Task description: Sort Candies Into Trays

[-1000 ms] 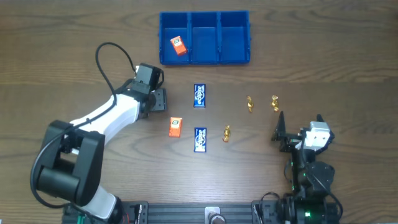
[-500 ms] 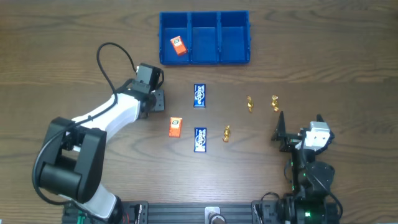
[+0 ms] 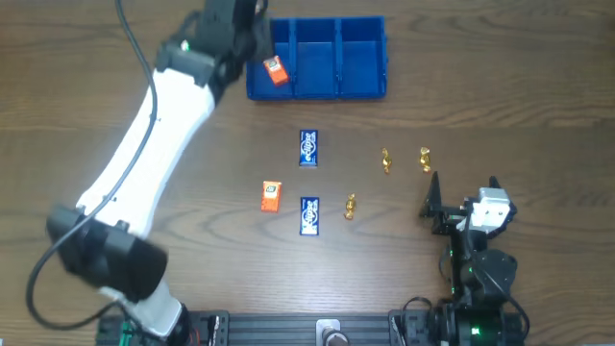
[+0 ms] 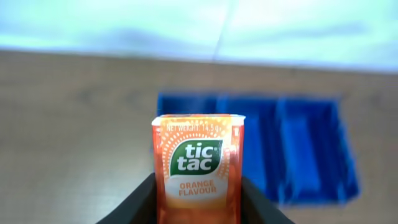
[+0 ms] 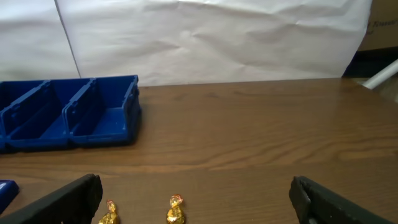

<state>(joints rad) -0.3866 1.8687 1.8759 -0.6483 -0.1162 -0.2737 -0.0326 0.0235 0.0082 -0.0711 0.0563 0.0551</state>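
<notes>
A robot lab or test bench is indicated, not a home or shop. Two robot arms, the left arm (image 3: 144,144) and the right arm (image 3: 480,264), are mounted on a black rail (image 3: 279,332) along one edge of a wood-grain table (image 3: 500,86). A creased white sheet (image 5: 211,37) is hung behind the table as a plain bkgd. A cardboard box (image 5: 382,25) is seen past the sheet's edge. A blue 3-compartment tray (image 3: 317,93), parts-bin type, is set at the far side. Gold wrapped sweets (image 3: 385,160) and blue packets (image 3: 308,148) are laid out singly, spaced apart, w/ no household or office items around them.
</notes>
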